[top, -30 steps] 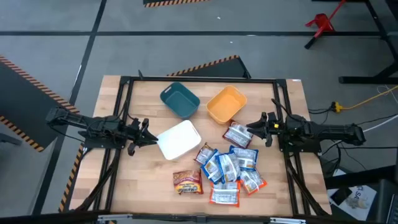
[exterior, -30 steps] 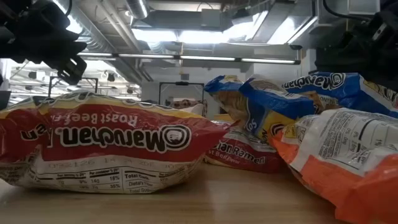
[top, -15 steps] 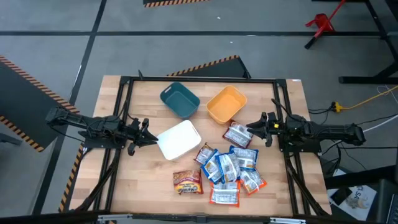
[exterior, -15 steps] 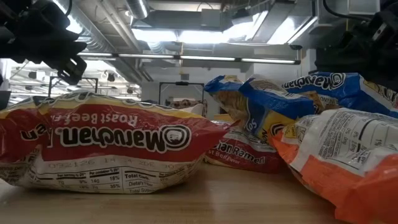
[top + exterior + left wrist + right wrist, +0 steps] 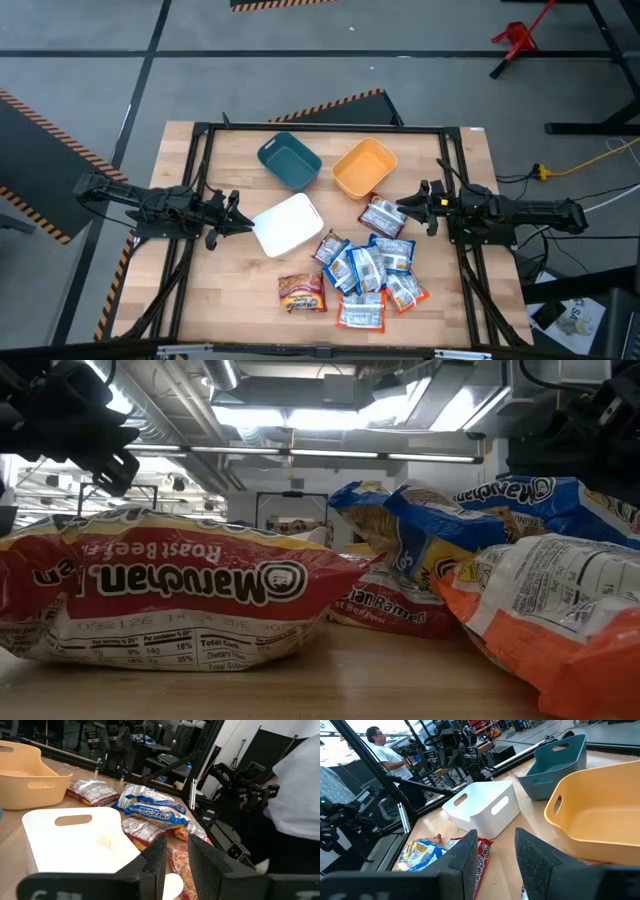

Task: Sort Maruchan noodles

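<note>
Robotics lab or workshop: grey concrete floor [image 5: 90, 40] with hazard-striped tape [image 5: 30, 108], exposed ceiling ducts [image 5: 175, 405] and strip lights [image 5: 330, 455], camera rigs [image 5: 452, 745] on stands, wooden table [image 5: 240, 290] in black framing.

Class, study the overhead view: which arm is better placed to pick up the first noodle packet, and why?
Probably the right. Its tool hovers beside the nearest noodle packet, while the left tool faces the white bin, which stands between it and the pile.

Two dark, slim jointed arms, left gripper [image 5: 236, 213], right gripper [image 5: 409, 205], black flat-sided fingers [image 5: 468, 855]
</note>
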Available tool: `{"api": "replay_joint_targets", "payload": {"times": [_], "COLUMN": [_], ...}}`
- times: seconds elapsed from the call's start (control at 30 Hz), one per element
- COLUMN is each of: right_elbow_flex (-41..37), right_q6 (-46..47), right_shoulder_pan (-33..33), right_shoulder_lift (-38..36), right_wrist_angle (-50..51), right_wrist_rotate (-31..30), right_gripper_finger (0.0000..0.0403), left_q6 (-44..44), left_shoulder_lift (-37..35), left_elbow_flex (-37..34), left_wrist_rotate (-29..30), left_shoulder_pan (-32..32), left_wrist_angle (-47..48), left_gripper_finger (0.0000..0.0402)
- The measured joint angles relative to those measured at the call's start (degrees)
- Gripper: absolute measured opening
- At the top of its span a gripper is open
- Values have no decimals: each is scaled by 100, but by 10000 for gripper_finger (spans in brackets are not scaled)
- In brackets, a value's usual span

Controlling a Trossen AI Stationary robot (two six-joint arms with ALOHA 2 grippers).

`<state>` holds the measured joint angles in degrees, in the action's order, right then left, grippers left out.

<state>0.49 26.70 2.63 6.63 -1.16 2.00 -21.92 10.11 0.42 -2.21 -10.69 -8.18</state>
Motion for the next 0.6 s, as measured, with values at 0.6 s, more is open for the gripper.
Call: {"api": "replay_joint_targets", "payload": {"times": [0.6], "right_elbow_flex": [-2], "right_q6": [2146], "right_shoulder_pan": [-1], "right_shoulder_lift": [0], "right_wrist_angle": [-183], "right_wrist_rotate": [206], "right_gripper_finger": [117], "left_q6": [687], "left_shoulder_lift": [0], "left_elbow_flex": [1], "left_wrist_rotate": [151], "left_shoulder_pan": [3], "left_wrist_angle": [0], "left_gripper_finger": [73]}}
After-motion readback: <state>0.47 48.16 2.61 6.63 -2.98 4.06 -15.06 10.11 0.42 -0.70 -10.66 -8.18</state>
